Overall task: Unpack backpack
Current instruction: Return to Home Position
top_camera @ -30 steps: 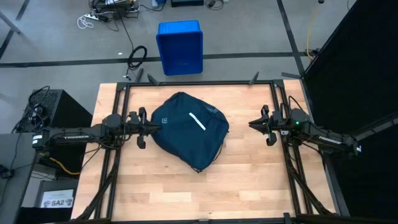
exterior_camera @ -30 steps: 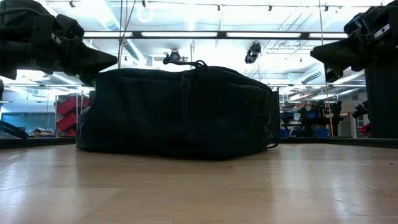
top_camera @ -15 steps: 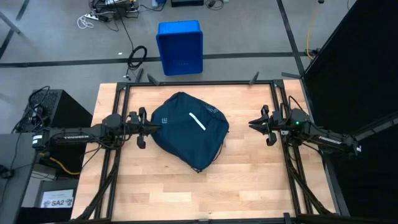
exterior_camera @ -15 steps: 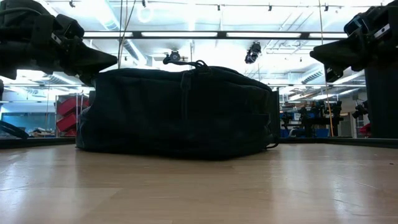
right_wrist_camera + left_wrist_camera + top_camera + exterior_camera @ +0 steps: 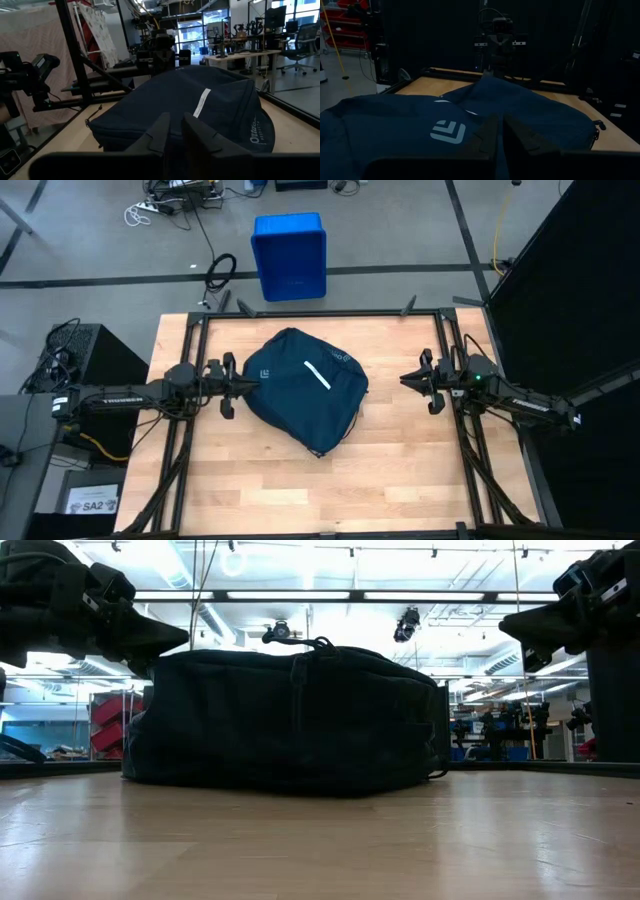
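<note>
High view shows the backpack (image 5: 303, 390) lying at the centre of the desk (image 5: 400, 480). Left jaws, pressed together, sit just beside its left edge; right jaws, also pressed together, hover well apart at frame right.

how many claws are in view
2: the left claw at the left edge of the backpack; the right claw apart from it, over the right side of the table. None hidden.

You're looking at a wooden table (image 5: 400, 470) on grey floor (image 5: 400, 230), a blue bin (image 5: 290, 255) just beyond, loose cables (image 5: 222, 272) beside it, a black curtain (image 5: 570, 270) along the right side, bright strip lights (image 5: 260, 595) overhead, and red bins (image 5: 110, 720) far back.
</note>
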Controlling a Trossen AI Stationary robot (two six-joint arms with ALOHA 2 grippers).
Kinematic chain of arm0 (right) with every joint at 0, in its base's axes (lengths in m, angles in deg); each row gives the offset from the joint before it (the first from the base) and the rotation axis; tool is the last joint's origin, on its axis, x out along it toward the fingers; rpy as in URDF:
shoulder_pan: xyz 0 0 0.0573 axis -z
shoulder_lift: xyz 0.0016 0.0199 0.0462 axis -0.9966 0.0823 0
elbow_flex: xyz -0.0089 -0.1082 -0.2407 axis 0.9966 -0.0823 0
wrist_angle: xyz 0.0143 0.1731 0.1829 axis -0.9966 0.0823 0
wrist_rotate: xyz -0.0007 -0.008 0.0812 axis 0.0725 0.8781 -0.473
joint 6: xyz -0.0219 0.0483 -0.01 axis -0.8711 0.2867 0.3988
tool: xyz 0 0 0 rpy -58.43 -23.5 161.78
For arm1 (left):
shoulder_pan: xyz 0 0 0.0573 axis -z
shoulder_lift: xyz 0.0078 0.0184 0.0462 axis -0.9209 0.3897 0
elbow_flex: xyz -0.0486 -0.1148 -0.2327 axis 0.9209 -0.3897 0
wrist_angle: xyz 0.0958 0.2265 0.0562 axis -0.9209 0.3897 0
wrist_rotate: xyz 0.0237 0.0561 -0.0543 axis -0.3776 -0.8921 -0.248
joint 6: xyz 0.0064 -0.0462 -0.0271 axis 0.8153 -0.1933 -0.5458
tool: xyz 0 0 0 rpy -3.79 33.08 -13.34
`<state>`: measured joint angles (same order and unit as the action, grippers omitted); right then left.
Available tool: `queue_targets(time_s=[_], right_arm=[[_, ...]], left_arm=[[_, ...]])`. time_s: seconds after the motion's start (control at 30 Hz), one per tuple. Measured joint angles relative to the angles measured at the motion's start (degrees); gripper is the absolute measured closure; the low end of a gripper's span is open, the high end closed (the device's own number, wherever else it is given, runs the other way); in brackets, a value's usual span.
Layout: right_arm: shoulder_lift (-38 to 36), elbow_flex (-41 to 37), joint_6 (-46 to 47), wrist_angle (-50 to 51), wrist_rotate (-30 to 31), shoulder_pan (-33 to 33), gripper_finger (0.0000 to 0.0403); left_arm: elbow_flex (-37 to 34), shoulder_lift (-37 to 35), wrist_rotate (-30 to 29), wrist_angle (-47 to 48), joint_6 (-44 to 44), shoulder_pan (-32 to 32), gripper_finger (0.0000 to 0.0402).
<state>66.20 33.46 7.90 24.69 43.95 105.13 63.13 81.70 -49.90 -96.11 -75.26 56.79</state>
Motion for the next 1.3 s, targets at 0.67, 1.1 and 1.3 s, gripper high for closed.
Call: queue_targets(time_s=[0.67, 1.1, 1.3], right_arm=[[0.00, 0.00, -0.02, 0.00, 0.00, 0.00, 0.0357], [0.00, 0.00, -0.01, 0.00, 0.00, 0.00, 0.0369], [0.00, -0.02, -0.01, 0.00, 0.00, 0.00, 0.0377]], left_arm=[[0.00, 0.00, 0.00, 0.00, 0.00, 0.01, 0.0402], [0.00, -0.02, 0.01, 0.00, -0.01, 0.00, 0.0402], [0.00, 0.00, 0.01, 0.00, -0.01, 0.01, 0.0402]])
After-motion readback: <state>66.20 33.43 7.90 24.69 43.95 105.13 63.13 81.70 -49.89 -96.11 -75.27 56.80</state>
